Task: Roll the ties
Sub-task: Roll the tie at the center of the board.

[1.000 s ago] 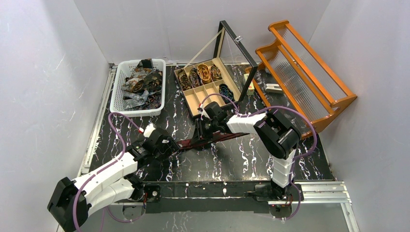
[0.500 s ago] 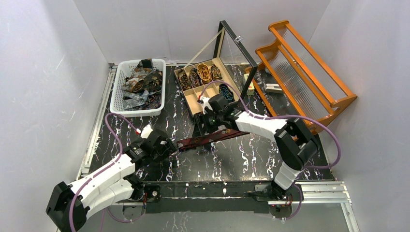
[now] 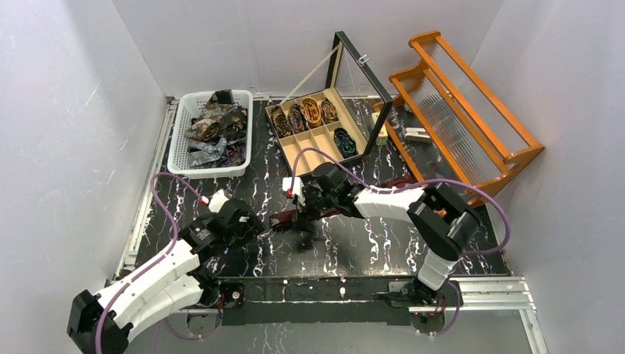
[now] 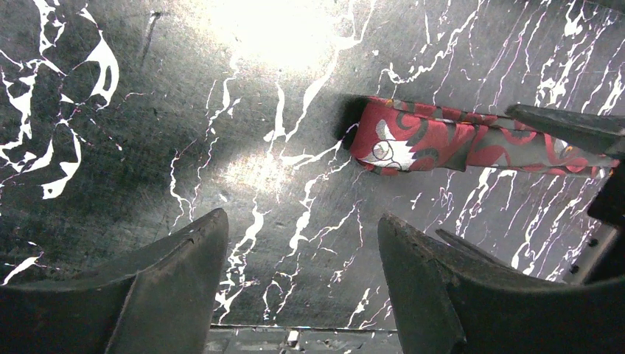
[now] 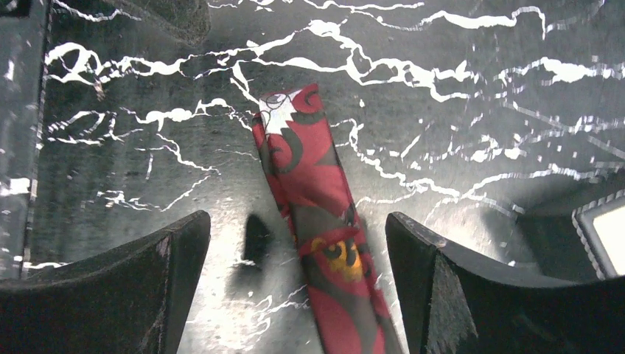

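A red patterned tie (image 5: 309, 184) lies flat on the black marbled table as a narrow strip. Its free end (image 4: 413, 140) points toward my left gripper (image 4: 302, 217), which hovers open just short of it with only bare table between its fingers. My right gripper (image 5: 297, 215) is open and straddles the strip a little behind that end, one finger on each side, neither visibly touching the fabric. From above, the tie (image 3: 284, 218) runs right beneath the right arm, with the left gripper (image 3: 258, 225) and the right gripper (image 3: 302, 214) close together.
A white basket (image 3: 177, 158) at the back left holds a heap of loose ties. A wooden compartment box (image 3: 295, 158) with a raised glass lid (image 3: 361, 74) holds several coiled ties (image 3: 311, 110). An orange rack (image 3: 464, 110) stands at the back right.
My right gripper has opened, let go of the tie, and risen a little. The left arm has barely shifted.
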`<state>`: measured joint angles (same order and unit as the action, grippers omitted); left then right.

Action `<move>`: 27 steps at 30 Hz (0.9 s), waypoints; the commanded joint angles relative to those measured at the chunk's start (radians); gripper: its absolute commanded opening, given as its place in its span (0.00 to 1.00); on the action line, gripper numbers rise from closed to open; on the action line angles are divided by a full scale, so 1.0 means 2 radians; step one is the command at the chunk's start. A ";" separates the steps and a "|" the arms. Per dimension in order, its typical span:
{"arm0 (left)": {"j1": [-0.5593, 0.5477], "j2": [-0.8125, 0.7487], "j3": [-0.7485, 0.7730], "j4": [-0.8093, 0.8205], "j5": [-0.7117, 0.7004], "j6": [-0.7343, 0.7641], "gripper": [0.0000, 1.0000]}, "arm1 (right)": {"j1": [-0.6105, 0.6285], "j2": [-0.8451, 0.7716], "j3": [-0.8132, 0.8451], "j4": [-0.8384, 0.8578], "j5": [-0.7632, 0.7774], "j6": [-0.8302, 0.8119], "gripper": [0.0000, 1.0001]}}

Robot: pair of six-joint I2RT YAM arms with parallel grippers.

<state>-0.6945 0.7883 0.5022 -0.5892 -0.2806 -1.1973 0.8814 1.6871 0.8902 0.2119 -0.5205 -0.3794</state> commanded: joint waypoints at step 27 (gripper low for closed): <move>0.003 -0.036 -0.004 -0.037 -0.022 -0.001 0.72 | 0.012 0.145 0.085 0.038 -0.049 -0.062 0.51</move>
<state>-0.6937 0.7292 0.4992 -0.6289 -0.2836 -1.1946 0.9035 1.9503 1.0382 0.2581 -0.6140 -0.5262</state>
